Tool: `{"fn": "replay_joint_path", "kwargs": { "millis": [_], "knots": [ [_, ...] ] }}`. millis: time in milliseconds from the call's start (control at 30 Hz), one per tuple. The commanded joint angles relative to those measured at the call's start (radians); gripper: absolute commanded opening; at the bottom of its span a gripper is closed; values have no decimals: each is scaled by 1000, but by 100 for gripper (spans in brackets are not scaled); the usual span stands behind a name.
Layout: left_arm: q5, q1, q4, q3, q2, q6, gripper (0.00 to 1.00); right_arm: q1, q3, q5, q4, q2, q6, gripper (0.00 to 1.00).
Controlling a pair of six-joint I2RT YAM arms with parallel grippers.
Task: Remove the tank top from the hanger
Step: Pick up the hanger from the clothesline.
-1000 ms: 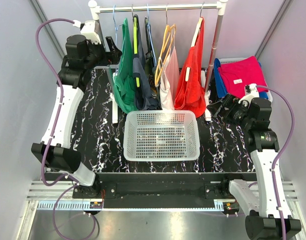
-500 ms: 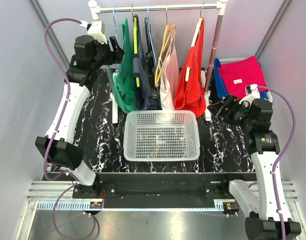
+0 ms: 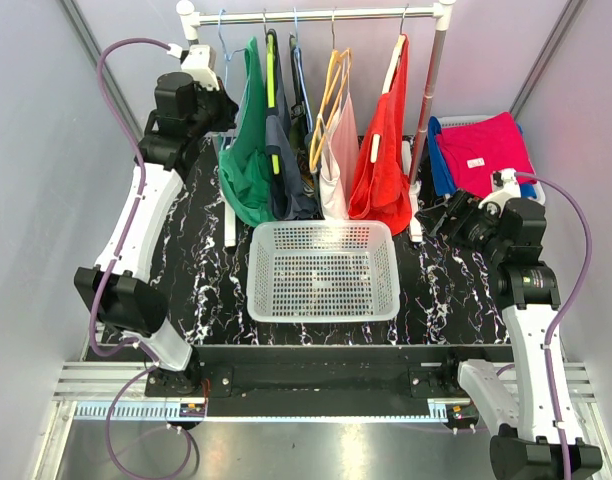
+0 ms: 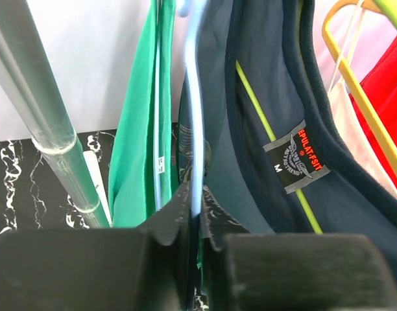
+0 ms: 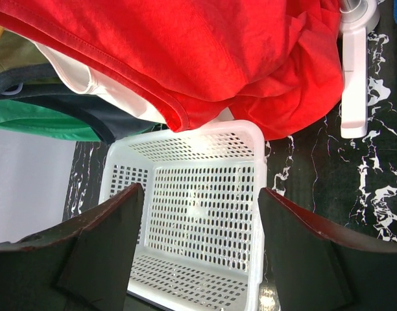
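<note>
Green tank top (image 3: 248,150) hangs with long axis vertical, hem toward the tabletop (image 3: 186,260). Left pincer (image 4: 193,214) is clenched on the blue hanger (image 4: 196,129); right pincer (image 5: 198,194) is released.

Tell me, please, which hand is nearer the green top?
Left. The left hand grips the hanger beside the green top; the right hand sits beyond the red top.

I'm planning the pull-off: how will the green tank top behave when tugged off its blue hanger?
Probably floppy: the green tank top hangs in loose folds, so it should drape and bunch rather than hold shape. Likely light, since the thin blue hanger carries it. The hanger may swing on the rail when tugged, though the left gripper pinches it.
</note>
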Motion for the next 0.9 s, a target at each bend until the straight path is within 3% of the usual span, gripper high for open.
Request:
{"fn": "replay_joint_path", "kwargs": {
  "millis": [0,500,700,867],
  "knots": [
    [-16,-3,59,29,-55,23,1,1,38,-21,31,-15,-9,80],
    [21,-41,-28,241,-177,38,0,3,37,-22,20,-41,-14,78],
    [-5,-61,-138,213,-291,81,0,1,63,-16,7,-39,-14,77],
    [-13,-71,-212,104,-435,127,0,3,72,-27,8,-36,-8,76]
  ]
}}
